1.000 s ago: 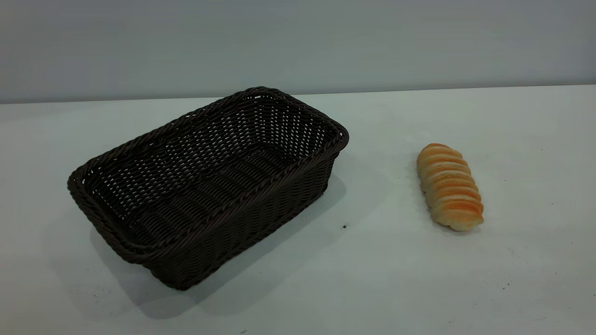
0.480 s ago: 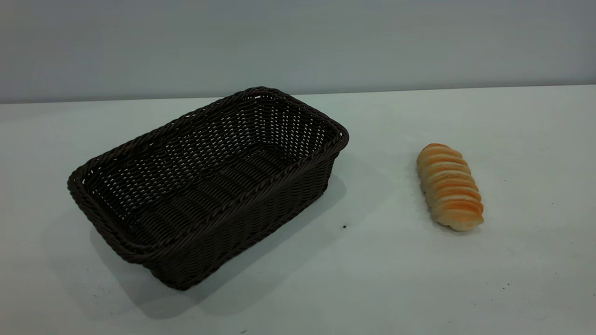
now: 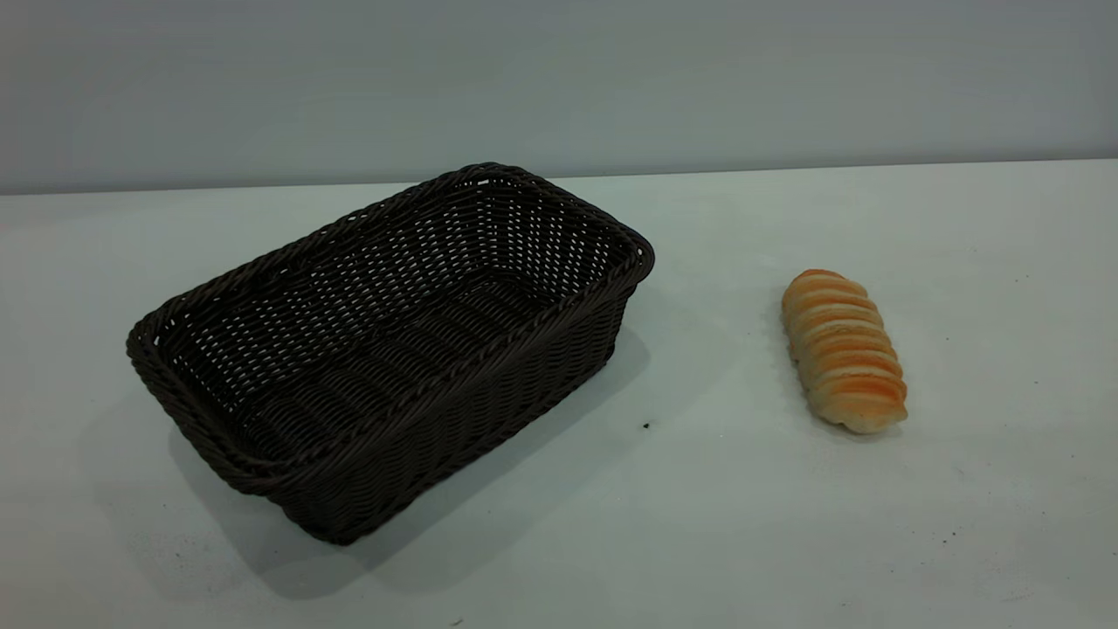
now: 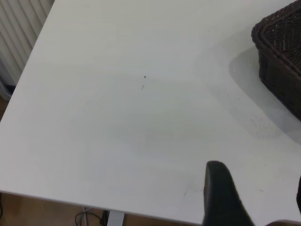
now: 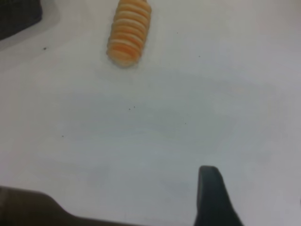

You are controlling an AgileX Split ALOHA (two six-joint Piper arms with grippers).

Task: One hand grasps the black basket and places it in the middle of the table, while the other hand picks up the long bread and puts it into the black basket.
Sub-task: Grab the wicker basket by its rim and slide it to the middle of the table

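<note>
So the black basket (image 3: 389, 349) sits empty toward the left side of the tabletop (image 3: 699, 524), angled corner-on, and the long bread (image 3: 843, 349) lies well apart from it, toward the right edge. Nothing has been grabbed.

The left end effector (image 4: 223, 197) hangs near the tabletop's front edge, the right end effector (image 5: 211, 197) near the front edge, short of the bread. Both end effectors are partly open.

Risks, I'd guess: the openwork wicker could snag a fingertip, and a rim grab might tip such a wide basket. The ridged, rounded loaf looks squishy and could roll or dent under a hard pinch.
</note>
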